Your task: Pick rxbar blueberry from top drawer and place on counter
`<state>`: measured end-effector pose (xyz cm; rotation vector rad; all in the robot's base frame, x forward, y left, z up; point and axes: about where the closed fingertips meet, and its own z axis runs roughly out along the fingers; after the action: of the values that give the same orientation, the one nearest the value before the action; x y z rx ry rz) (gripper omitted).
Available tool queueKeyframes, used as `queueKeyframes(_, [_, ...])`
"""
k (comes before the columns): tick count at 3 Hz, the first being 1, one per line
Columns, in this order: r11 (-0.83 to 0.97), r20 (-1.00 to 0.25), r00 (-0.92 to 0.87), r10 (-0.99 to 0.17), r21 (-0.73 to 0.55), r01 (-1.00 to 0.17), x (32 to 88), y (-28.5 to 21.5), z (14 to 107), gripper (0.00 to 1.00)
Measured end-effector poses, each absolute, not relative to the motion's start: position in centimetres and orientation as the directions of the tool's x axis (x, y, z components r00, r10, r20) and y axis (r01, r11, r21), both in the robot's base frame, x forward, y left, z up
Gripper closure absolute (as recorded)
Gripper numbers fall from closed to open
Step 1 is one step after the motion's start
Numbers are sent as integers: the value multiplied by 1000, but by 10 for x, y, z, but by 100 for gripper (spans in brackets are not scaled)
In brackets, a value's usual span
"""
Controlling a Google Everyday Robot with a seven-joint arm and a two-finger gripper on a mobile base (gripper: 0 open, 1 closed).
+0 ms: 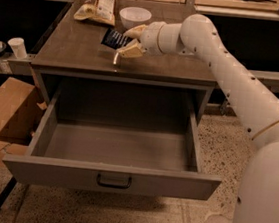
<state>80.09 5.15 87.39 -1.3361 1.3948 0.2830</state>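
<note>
The rxbar blueberry [114, 38], a small dark wrapper with pale lettering, is tilted in my gripper [129, 41] over the middle of the counter [71, 50]. The gripper's pale fingers [135, 31] are opening at the bar's right end, and the bar is just above the dark brown counter top. The white arm reaches in from the right. The top drawer [112, 177] is pulled fully open below the counter. Its inside shows nothing in it, and its black handle [114, 182] is on the front panel.
A tan snack bag [98, 3] and a white bowl [135, 16] stand at the back of the counter, close behind the gripper. A cardboard box [3, 113] sits on the floor left of the drawer. A white cup [18, 47] stands on a ledge at the left.
</note>
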Motion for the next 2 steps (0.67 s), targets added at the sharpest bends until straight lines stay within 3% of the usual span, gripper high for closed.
queueKeyframes(2, [348, -813, 261, -521, -481, -805, 816, 46, 871, 11])
